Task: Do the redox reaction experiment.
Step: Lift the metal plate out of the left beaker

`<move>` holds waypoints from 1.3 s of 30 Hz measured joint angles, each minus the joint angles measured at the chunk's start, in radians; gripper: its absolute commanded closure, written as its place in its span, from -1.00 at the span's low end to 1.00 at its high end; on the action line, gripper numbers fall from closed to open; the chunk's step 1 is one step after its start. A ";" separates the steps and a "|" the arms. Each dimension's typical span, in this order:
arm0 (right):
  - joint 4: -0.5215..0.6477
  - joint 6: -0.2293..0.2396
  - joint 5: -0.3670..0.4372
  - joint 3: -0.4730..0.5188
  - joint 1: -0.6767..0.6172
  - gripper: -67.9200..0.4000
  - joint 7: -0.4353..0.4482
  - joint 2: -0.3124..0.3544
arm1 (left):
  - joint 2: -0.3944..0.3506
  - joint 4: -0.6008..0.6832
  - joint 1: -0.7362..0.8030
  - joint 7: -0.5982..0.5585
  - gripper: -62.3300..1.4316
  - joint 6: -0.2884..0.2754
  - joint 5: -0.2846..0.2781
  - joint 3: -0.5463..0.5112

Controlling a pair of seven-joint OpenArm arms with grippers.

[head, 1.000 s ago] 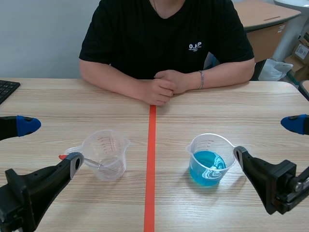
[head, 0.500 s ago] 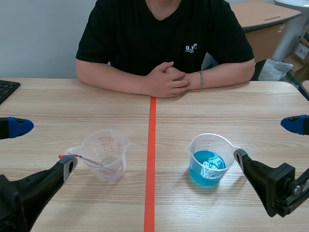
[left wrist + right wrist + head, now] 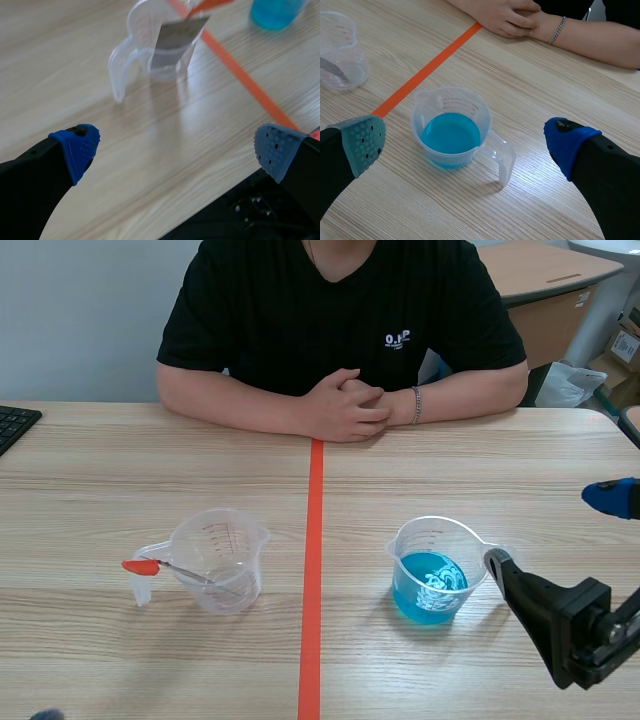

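Pulled back since a second ago, my left gripper [image 3: 174, 148] hangs spread wide, short of the clear measuring cup [image 3: 142, 30], where a red-handled metal spatula [image 3: 180, 35] leans. My right gripper [image 3: 465, 141] gapes astride the handled cup of blue liquid [image 3: 451, 131], right of the orange line [image 3: 313, 570].

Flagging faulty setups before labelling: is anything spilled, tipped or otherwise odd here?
Nothing stands out. Both cups stand upright: the clear cup holds a leaning red-handled metal strip, the other cup keeps its blue liquid inside. No spill shows.
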 measured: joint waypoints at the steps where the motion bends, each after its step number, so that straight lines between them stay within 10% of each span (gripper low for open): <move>1: 0.000 0.000 0.000 0.000 0.000 -1.00 0.000 0.000 | 0.000 -0.019 0.014 0.000 -1.00 0.002 0.000 0.000; 20: 0.000 0.026 -0.139 -0.034 0.084 -1.00 0.108 0.015 | 0.161 -0.330 0.058 -0.128 -1.00 0.002 -0.007 0.027; 39: 0.000 0.026 -0.364 -0.613 0.464 -1.00 0.153 0.122 | 0.174 -0.375 0.038 -0.150 -1.00 0.001 -0.007 0.129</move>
